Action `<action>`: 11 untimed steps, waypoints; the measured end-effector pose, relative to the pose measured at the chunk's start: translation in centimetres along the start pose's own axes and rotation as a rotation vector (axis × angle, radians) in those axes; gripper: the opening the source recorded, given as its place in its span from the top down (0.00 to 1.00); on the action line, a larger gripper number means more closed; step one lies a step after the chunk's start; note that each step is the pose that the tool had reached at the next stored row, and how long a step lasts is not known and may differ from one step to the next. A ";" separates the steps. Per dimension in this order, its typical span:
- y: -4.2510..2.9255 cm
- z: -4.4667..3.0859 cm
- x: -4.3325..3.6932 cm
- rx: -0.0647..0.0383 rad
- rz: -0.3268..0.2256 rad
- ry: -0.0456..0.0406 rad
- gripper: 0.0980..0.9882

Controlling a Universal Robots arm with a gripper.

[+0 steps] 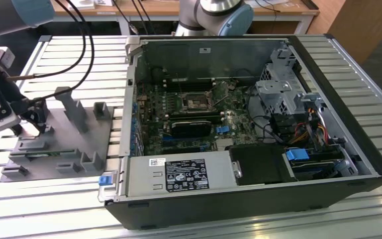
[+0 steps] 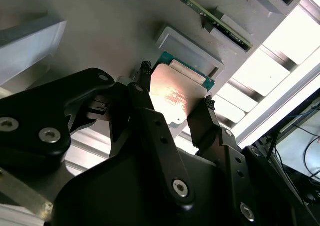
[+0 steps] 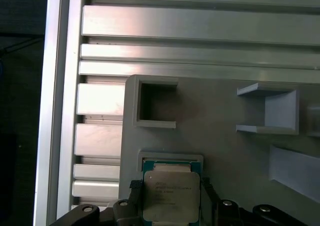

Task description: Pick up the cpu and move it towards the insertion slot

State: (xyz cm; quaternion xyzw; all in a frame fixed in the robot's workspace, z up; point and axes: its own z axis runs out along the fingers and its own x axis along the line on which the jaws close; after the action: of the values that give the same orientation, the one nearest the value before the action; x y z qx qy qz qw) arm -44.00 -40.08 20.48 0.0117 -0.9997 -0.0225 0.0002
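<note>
1. The gripper (image 1: 33, 123) is over the grey fixture plate (image 1: 61, 145) at the exterior view's left. The plate rests on the slatted table (image 1: 45, 204), close beside the open computer case (image 1: 177, 209).
2. The cpu (image 2: 172, 93) lies between the two black fingertips (image 2: 206, 104). Both wrist views show a tip against each of two opposite edges. Read: the gripper is pressed in on the cpu and pinches it by the edges, with the silver lid facing the cameras.
3. The cpu is at its shallow grey pocket (image 3: 170, 157) on the fixture plate, and its green board edge overlaps the pocket rim. I cannot tell whether it has cleared the pocket floor.
4. The insertion slot (image 1: 197, 102) is a square socket with a dark centre on the board inside the computer case, well apart from the cpu. Judged: pick-up stage, with nearly all of the distance to the slot left to cover.
5. Doing this step well (judgement): rise straight out of the pocket so no corner catches the rim. Hold the chip level. Grip on the edges only, firmly enough to prevent slipping, since the contact is thin.
6. Risk: a tilted chip could pivot between the tips or drop back askew in the pocket.
</note>
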 end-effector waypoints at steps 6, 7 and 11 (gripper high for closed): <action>0.08 -0.11 0.00 0.000 0.000 0.0000 0.50; 0.09 -0.12 0.00 0.000 0.000 0.0000 0.50; 0.15 -0.19 0.00 0.000 0.000 0.0001 0.50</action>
State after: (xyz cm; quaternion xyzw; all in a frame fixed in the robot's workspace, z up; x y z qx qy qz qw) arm -44.00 -39.94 20.68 0.0117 -0.9997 -0.0225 0.0003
